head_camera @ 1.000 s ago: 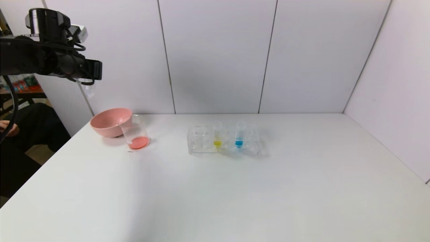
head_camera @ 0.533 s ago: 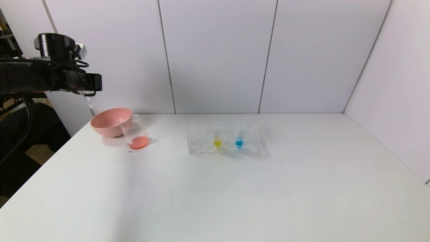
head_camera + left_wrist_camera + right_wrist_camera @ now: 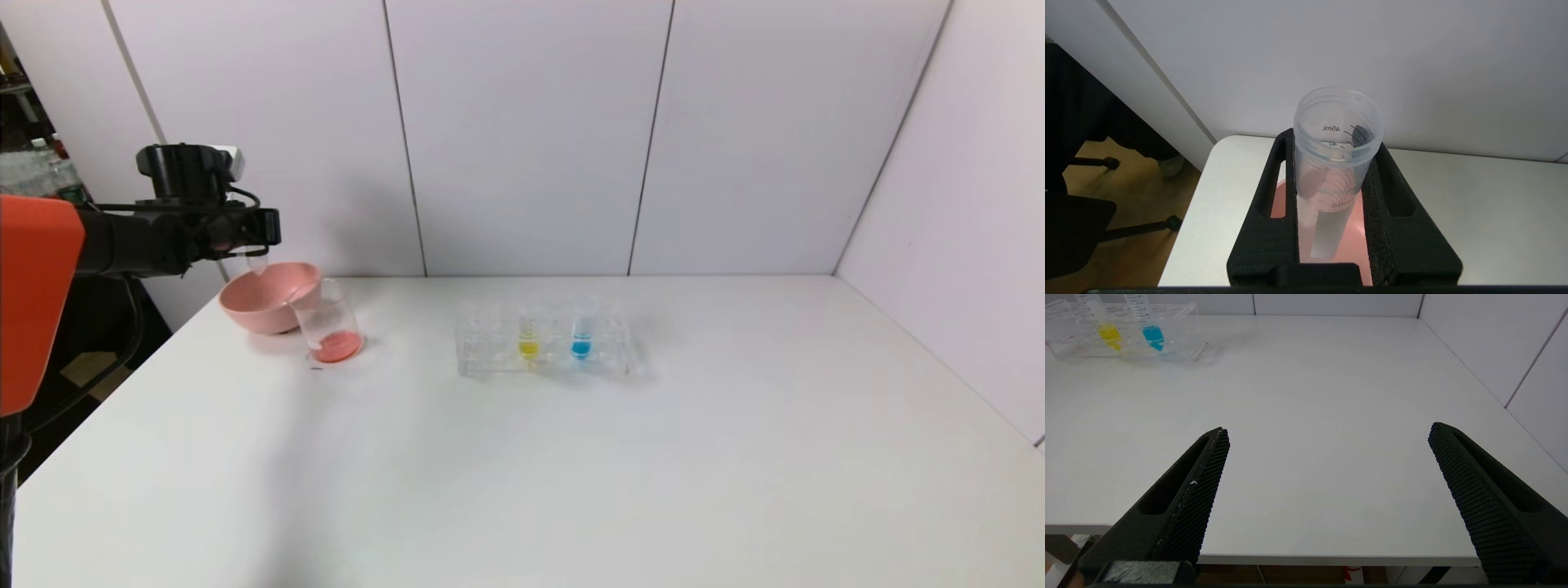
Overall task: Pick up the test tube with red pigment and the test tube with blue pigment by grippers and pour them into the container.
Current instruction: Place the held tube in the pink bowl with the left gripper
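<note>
Your left gripper (image 3: 260, 237) has its two fingers (image 3: 1267, 228) closed tight on one clear test tube (image 3: 1336, 163), which looks empty (only graduation marks show through its wall). It holds the tube upright, rounded tip down, over the pink bowl (image 3: 265, 296) at the far left of the table (image 3: 571, 457). The left arm reaches in level from the left edge, its wrist pointing right.

Just right of the bowl and touching it stands one container (image 3: 328, 320), with orange-red liquid pooled in its bottom. Further right, near the far middle, sits one clear rack (image 3: 543, 341) with two tubes standing in it: the yellow-liquid tube (image 3: 528, 328) on the left and the test tube with blue pigment (image 3: 581, 327) just beside it on the right.

Your right gripper (image 3: 1327, 457) does not show in the head view; its own camera shows both fingers spread wide with nothing between them, hanging at the near edge of the table, well apart from the rack.

The bowl's inside is mostly visible behind the held tube.
</note>
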